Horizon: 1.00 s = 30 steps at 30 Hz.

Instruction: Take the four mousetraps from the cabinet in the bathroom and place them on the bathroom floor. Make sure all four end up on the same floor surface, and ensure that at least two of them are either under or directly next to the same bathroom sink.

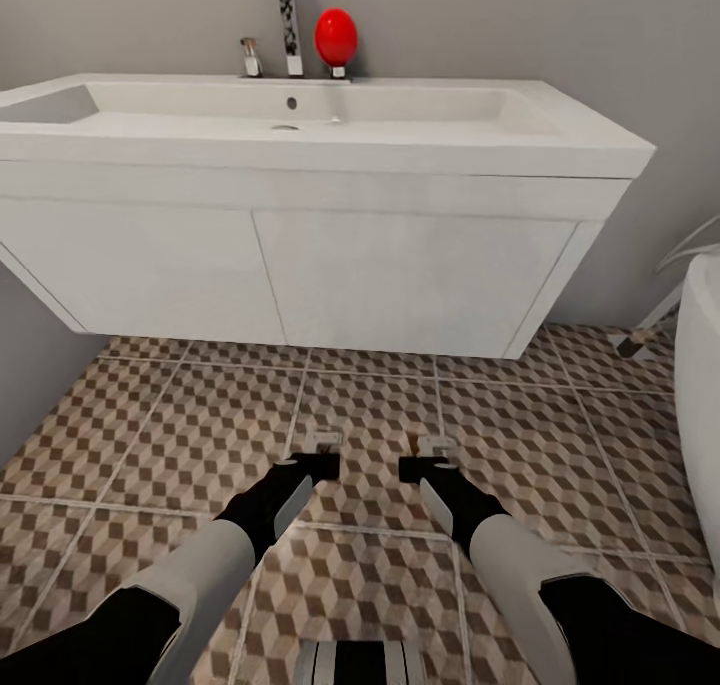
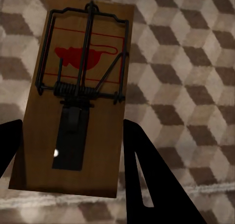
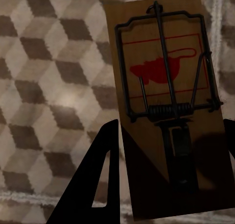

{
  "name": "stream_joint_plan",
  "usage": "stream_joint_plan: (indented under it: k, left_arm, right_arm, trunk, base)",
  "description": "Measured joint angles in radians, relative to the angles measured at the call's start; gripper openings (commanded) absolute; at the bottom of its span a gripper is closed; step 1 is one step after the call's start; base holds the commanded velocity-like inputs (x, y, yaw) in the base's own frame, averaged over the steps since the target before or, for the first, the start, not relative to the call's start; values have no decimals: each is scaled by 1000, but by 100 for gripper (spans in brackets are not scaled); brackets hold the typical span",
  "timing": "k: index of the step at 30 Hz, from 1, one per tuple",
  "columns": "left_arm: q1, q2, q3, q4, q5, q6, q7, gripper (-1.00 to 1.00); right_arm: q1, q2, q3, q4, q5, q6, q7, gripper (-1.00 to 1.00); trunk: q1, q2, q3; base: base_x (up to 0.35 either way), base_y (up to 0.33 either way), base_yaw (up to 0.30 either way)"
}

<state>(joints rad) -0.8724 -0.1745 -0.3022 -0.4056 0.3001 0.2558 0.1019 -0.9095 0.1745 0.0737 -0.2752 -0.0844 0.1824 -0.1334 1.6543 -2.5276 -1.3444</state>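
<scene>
Since each pincer, left (image 1: 318,462) and right (image 1: 422,463), is clamped on a mousetrap (image 2: 73,96) (image 3: 171,106) just above the bathroom floor (image 1: 560,445) before the sink (image 1: 300,165), lower flat, then release.

In our head view the bathtub (image 1: 700,395) is cut off at the right edge, and each mousetrap (image 1: 322,438) (image 1: 437,447) is mostly hidden behind its gripper.
</scene>
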Motion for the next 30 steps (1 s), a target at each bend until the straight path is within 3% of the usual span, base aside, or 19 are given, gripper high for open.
stream_joint_plan:
  k: [7,20,30]
  left_arm:
    - [0,0,1,0,1,-40,-17,-100]
    - [0,0,1,1,1,-51,-21,-100]
    - [0,0,1,1,3,-67,-21,-100]
  right_arm:
    - [0,0,0,1,0,-8,3,-100]
    - [0,0,0,1,0,-11,5,-100]
    - [0,0,0,1,-1,-31,-2,-100]
  trunk:
    - [0,0,-4]
    - [6,-3,-54]
    - [6,-3,-54]
  base:
    - [0,0,0]
    - [0,0,0]
    - [0,0,0]
